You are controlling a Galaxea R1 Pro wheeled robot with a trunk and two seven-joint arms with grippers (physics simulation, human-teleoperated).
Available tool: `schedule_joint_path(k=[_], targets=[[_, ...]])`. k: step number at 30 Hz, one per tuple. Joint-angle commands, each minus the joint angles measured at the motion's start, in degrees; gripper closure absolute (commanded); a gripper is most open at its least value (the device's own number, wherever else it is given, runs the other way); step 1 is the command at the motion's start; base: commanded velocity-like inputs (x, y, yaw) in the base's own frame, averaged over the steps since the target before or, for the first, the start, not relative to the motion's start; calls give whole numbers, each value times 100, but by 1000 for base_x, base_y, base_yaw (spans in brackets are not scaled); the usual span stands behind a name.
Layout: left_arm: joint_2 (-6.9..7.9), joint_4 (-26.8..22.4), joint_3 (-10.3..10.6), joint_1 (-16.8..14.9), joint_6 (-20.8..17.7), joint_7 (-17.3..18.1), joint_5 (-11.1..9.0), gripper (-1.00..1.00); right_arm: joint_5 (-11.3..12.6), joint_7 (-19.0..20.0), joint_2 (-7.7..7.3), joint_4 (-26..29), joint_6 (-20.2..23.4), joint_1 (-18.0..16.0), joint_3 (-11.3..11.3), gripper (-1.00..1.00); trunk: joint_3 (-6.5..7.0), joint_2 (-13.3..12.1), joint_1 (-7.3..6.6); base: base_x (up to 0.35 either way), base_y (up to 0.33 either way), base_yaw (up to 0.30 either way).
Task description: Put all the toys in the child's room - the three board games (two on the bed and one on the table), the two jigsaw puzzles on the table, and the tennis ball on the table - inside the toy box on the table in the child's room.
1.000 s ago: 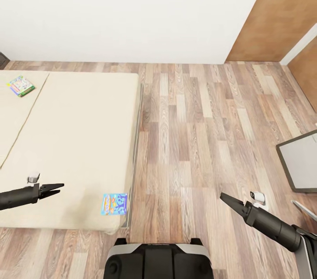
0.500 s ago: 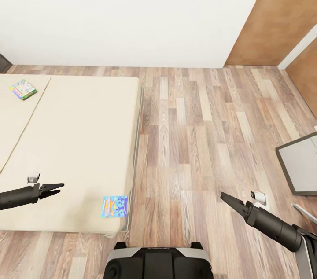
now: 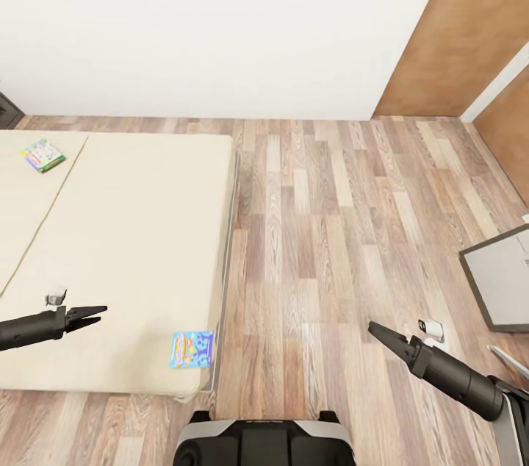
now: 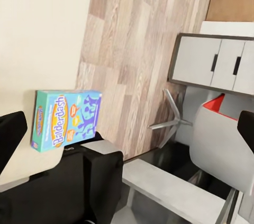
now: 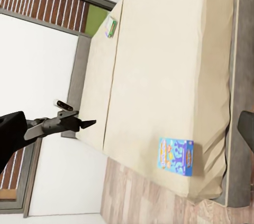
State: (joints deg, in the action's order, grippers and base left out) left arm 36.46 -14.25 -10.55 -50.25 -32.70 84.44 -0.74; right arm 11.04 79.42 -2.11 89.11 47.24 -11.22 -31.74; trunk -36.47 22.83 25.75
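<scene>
Grippers sit low in frame: left gripper (image 3: 95,314) slightly open over the bed (image 3: 132,245), right gripper (image 3: 380,332) open above the floor (image 3: 323,231). Blue game (image 3: 191,349) lies at the bed's near corner; green game (image 3: 42,155) far upper left.

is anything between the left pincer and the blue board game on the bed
Nothing visible does. The left pincer hangs over the bed, and only bare cream mattress lies between it and the blue board game near the bed's corner.
</scene>
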Motion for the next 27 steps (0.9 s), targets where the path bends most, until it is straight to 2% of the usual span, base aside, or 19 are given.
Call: schedule_joint_path(k=[1,27], targets=[[1,1,4,-3,-59,20,-8,-100,14,14,0,1,49,-3,-4,-100,3,8,3,0,0,0],[1,0,9,-3,-52,20,-6,-100,9,28,-7,1,48,-3,-23,-100,249,8,3,0,0,0]])
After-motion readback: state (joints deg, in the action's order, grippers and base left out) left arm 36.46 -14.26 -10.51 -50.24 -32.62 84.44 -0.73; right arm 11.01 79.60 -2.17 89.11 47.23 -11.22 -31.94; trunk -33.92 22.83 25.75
